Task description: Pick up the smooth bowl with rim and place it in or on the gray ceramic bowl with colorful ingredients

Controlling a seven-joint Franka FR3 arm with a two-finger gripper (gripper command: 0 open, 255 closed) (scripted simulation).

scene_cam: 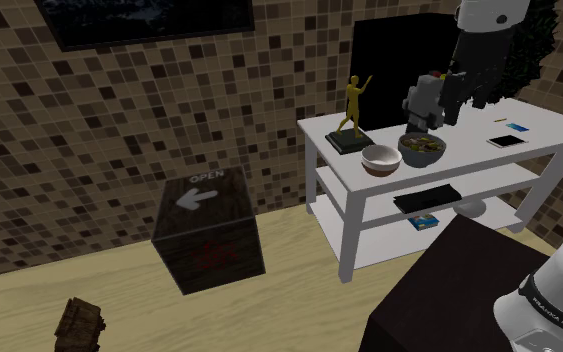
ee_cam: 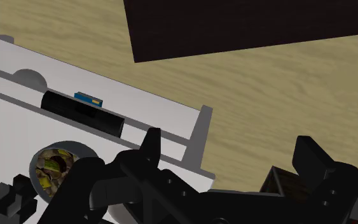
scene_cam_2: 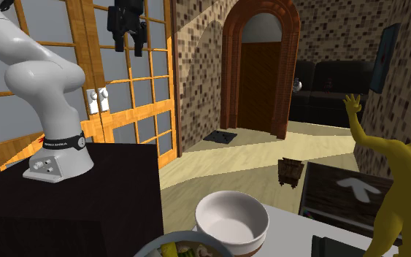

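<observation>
A smooth white bowl with a brown foot [scene_cam: 380,159] [scene_cam_2: 231,219] stands on the white shelf table [scene_cam: 469,135], empty. Right beside it, towards the shoulder view's right, is the gray bowl of colorful ingredients [scene_cam: 422,149] [scene_cam_2: 189,247] [ee_cam: 53,167]. My black gripper [scene_cam: 419,112] [scene_cam_2: 128,47] [ee_cam: 229,149] hangs in the air off to the side of the two bowls, towards my base. Its fingers stand apart and open, with nothing between them, well clear of both bowls.
A gold figurine [scene_cam: 352,105] [scene_cam_2: 404,182] stands on the table beside the white bowl. A flat phone-like slab [scene_cam: 507,141] lies at the table's far end, and a black slab [scene_cam: 426,197] on the middle shelf. A dark "OPEN" crate [scene_cam: 209,230] and a small wooden crate [scene_cam: 79,325] sit on the floor.
</observation>
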